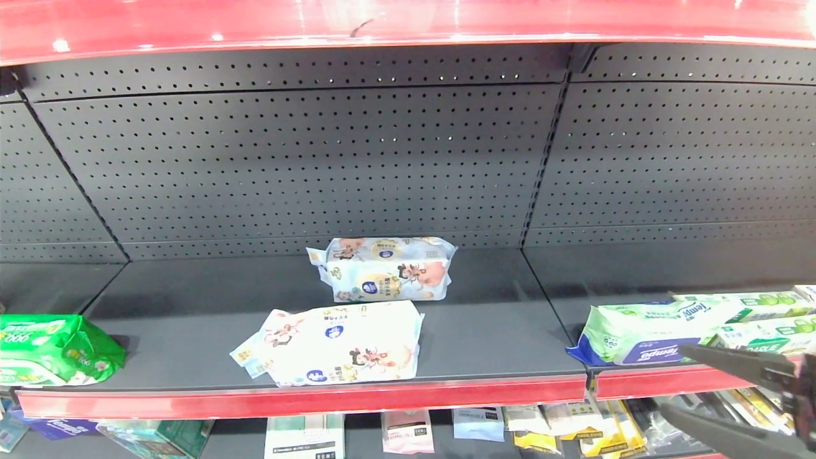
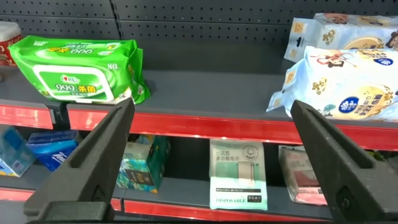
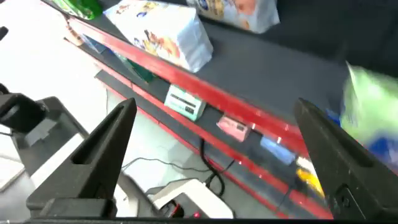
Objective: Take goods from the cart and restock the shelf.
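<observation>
Two white-and-blue cartoon-printed packs lie on the dark shelf: one at the front edge, one behind it. My right gripper hangs open and empty at the lower right, just in front of the red shelf lip and below the green-and-white tissue packs. In the right wrist view the right gripper frames the red shelf lip and the sachets below it. My left gripper is open and empty, level with the shelf lip, between a green wipes pack and the front cartoon pack.
The green wipes pack lies at the shelf's left end. A red price rail runs along the shelf front. The lower shelf holds small boxes and sachets. A perforated back panel and a red shelf above bound the bay.
</observation>
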`<state>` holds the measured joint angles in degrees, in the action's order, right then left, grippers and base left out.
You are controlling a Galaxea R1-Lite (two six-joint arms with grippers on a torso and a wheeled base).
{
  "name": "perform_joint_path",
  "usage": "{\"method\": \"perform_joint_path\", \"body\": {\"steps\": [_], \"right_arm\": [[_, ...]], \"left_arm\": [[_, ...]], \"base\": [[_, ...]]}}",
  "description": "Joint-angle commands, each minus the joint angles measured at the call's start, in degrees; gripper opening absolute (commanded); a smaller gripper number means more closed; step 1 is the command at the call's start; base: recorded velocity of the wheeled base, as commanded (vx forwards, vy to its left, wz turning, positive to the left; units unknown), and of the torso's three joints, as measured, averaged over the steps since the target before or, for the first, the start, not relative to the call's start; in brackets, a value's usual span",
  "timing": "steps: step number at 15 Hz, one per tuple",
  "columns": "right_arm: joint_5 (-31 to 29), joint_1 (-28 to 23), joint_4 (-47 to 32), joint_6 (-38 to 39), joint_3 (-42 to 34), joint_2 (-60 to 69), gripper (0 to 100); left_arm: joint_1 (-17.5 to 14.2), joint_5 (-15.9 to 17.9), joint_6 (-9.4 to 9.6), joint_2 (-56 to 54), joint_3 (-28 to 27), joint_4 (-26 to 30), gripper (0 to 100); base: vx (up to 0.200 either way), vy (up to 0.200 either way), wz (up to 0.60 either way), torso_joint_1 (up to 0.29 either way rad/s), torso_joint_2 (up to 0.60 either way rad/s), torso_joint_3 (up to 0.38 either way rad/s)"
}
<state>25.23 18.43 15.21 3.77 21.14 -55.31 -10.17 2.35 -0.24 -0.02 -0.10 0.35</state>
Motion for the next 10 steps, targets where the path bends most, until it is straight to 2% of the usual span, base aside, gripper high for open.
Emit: {"method": "perform_joint_path", "body": {"steps": [1, 4, 7, 8, 10], "right_arm": [[2.89, -1.73, 13.97, -2.89, 2.68, -23.00, 100], [5.88, -0.85, 14.67, -3.94, 4.09, -27.66, 100], [5.18, 0.11, 14.76, -5.17, 5.49, -29.07, 100], [3.42, -1.12, 14.67, -5.26, 4.88, -27.04, 100], [-6.87, -4.72, 14.58, -5.17, 0.22, -18.26, 100]], "left_arm": [[-0.03, 0.02, -0.02, 0.02, 0.01, 0.00, 100], [-0.03, 0.02, -0.02, 0.02, 0.01, 0.00, 100], [-0.03, 0.02, -0.02, 0.02, 0.01, 0.00, 100], [-0.03, 0.02, -0.02, 0.02, 0.01, 0.00, 100], [-0.03, 0.02, -0.02, 0.02, 0.01, 0.00, 100]], "base": [[0.000, 0.000, 0.00, 0.000, 0.00, 0.000], [0.000, 0.000, 0.00, 0.000, 0.00, 0.000], [0.000, 0.000, 0.00, 0.000, 0.00, 0.000], [0.000, 0.000, 0.00, 0.000, 0.00, 0.000], [0.000, 0.000, 0.00, 0.000, 0.00, 0.000]]}}
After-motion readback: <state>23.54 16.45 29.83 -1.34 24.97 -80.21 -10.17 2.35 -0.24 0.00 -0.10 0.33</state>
